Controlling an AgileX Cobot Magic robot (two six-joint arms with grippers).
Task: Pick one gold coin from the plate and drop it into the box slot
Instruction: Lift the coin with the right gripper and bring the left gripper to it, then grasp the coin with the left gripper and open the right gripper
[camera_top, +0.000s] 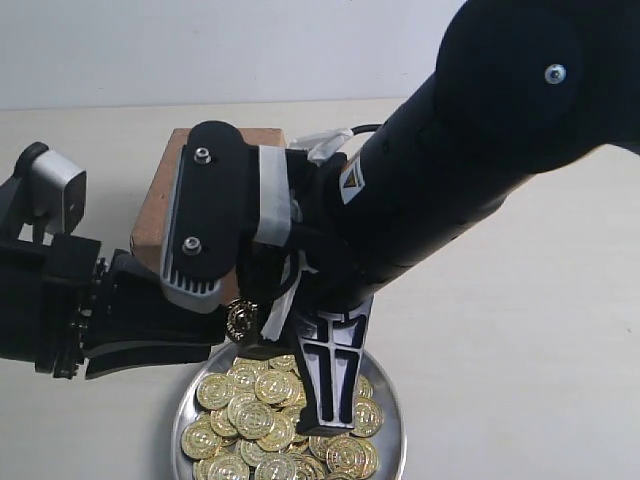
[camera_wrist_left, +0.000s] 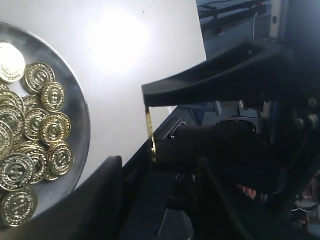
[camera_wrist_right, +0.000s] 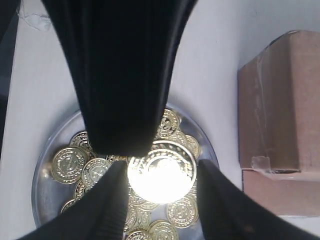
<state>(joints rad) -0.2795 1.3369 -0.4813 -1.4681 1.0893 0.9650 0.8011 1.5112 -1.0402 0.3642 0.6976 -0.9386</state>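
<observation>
one plate (camera_top: 393, 445) heaped with gold coins (camera_top: 255, 415), too overlapped to count; one box (camera_wrist_right: 280, 100) beside it on the desk (camera_top: 520, 350), seen in the exterior and right wrist views only. my right jaws pinch one coin (camera_wrist_left: 150, 132) by its rim above the plate; left jaws gape wide either side of it.

**What there is, by number**

One plate (camera_top: 392, 440). One box (camera_top: 150, 215), at the plate's eleven o'clock. Two grippers: left gripper (camera_wrist_left: 132, 130) and right gripper (camera_top: 335, 405). About twenty coins (camera_top: 262, 420) show on the plate; others are hidden. One bright coin (camera_wrist_right: 160, 172) between the right gripper's fingers.
</observation>
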